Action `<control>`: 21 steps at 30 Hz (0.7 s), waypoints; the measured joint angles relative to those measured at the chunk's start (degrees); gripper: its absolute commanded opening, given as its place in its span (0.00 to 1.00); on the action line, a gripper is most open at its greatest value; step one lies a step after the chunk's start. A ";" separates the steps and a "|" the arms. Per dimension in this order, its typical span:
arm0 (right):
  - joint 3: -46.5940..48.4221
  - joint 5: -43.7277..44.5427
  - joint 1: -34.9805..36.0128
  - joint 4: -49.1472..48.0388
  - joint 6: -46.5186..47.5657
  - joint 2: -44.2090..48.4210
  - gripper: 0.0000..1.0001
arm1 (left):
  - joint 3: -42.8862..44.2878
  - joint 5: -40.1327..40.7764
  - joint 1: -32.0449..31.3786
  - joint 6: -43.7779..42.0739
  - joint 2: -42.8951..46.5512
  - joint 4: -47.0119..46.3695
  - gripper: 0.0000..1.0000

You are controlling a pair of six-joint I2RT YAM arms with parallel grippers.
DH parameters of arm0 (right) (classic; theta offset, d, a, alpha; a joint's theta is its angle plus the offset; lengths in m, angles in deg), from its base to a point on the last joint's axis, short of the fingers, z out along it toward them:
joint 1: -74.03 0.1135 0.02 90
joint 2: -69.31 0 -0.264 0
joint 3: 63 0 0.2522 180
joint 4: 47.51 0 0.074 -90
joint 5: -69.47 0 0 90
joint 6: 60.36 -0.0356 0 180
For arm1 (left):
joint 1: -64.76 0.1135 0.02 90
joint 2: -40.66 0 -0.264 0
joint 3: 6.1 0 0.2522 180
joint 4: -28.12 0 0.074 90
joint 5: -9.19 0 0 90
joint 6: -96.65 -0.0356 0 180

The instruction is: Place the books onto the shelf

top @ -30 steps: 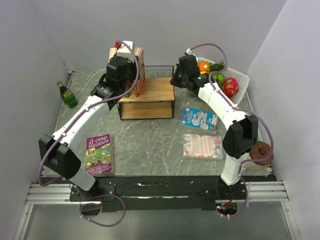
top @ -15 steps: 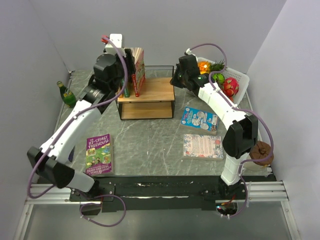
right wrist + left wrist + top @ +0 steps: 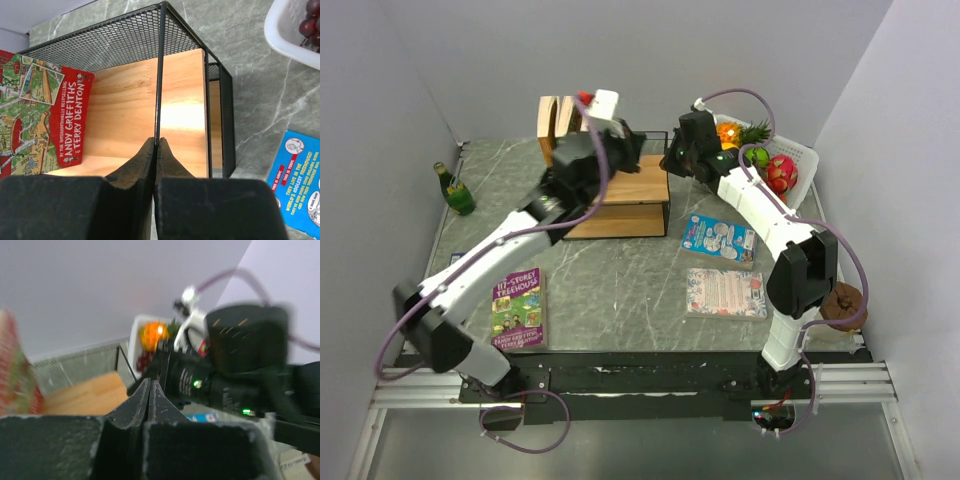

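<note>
Table: grey marble top. Four books lie flat on it.
Shelf: far middle, with a wooden top board in a black wire frame.
Standing books: upright at the far left end of the shelf. The rest of the top board is bare.
Lying books: the purple book is near left, and another is partly hidden behind my left arm. The blue book and pink book are right of the shelf.
Right gripper: at the shelf's far right corner, fingers closed on a wire post, which I judge steadies the frame.
Left gripper: above the shelf, pinched closed with nothing in it. This view is blurred.
Step in hand: bring the shut left gripper down right of the standing books, probably to push them left.
Around: the white basket of fruit sits far right. The green bottle stands far left, close to my left arm's path.
</note>
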 measured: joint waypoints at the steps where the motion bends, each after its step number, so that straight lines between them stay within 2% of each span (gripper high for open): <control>1: -0.26 -0.17 0.00 -0.24 -0.09 0.11 0.00 | 0.00 0.33 -0.42 0.61 -1.84 0.00 0.01; 6: -1.22 -0.66 0.00 -1.16 -0.74 0.57 0.00 | -0.94 3.89 -0.70 3.34 -9.29 0.22 0.01; 14: -2.99 -1.79 -0.22 -2.78 -1.97 1.36 0.00 | -0.98 9.88 -0.55 5.25 -16.04 -1.75 0.01; 21: -4.63 -2.19 -0.26 -4.61 -2.84 2.16 0.00 | -0.92 19.10 -0.35 8.31 -21.40 -5.20 0.01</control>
